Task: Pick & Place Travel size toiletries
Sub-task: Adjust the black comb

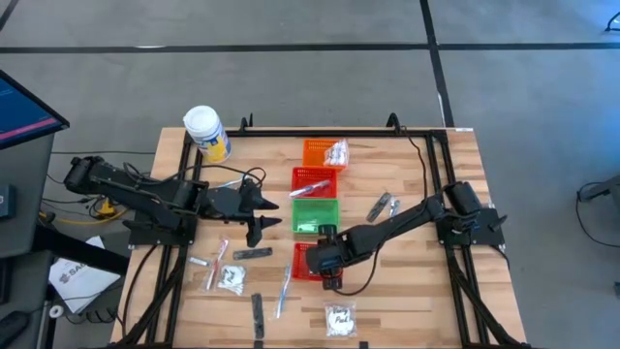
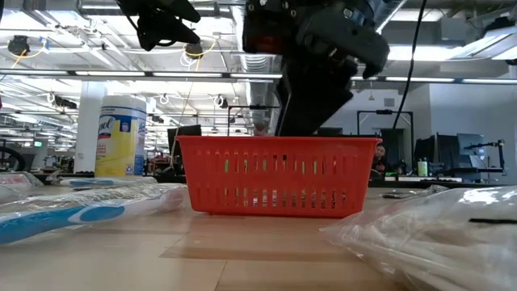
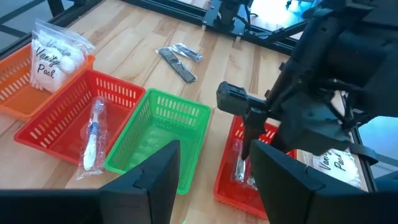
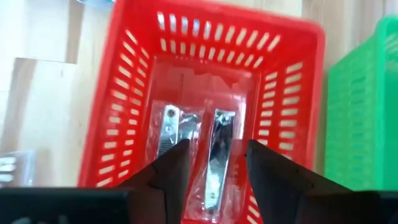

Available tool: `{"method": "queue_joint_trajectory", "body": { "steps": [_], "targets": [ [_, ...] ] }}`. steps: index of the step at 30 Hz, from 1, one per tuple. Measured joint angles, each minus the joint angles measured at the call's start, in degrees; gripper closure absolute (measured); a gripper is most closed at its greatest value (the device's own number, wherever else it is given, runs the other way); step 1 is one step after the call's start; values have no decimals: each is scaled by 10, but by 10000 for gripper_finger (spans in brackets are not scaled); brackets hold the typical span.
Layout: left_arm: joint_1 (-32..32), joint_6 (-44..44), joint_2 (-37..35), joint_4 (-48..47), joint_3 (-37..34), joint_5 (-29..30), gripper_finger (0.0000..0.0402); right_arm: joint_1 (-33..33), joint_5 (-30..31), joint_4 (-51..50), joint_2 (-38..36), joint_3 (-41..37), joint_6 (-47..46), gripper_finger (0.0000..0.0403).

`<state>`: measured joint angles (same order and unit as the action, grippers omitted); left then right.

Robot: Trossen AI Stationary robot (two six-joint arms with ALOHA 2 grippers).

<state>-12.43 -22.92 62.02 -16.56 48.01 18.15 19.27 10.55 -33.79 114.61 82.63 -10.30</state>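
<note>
Right gripper point(image 4: 214, 165): over the near red basket point(image 4: 130, 81), fingers spread, nothing pinched.
Nail clippers point(image 4: 217, 149): two wrapped silvery ones side by side on that basket's floor, just beyond the fingertips.
Left gripper point(image 1: 260, 213): at 9 o'clock from the green basket point(image 1: 316, 215), hovering, fingers spread and empty.
Vanity pack sachet point(image 1: 339, 318): on the table at 6 o'clock from the near red basket.
Toothbrush point(image 3: 93, 134): lying in the far red basket point(image 3: 59, 118).
Orange basket point(image 1: 320, 151): farthest, at 12 o'clock, holding another vanity pack point(image 3: 53, 53).
</note>
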Motion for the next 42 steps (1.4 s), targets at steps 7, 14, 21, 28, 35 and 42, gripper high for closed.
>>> {"method": "queue_joint_trajectory", "body": {
  "steps": [7,14,21,28,35,42],
  "targets": [
    [0,0,0,0,0,1,215,8,-1,-53,0,69,22,260],
    [0,1,0,1,0,4,215,30,-1,-136,0,112,34,273],
    [0,1,0,1,0,4,215,39,10,-244,-31,119,-18,280],
    [0,1,9,4,0,4,215,79,118,-317,-83,119,-69,280],
    [0,4,19,7,0,6,215,134,250,-365,-129,119,-115,279],
    [0,6,28,8,0,8,215,173,328,-404,-170,74,-183,280]
  ]
}}
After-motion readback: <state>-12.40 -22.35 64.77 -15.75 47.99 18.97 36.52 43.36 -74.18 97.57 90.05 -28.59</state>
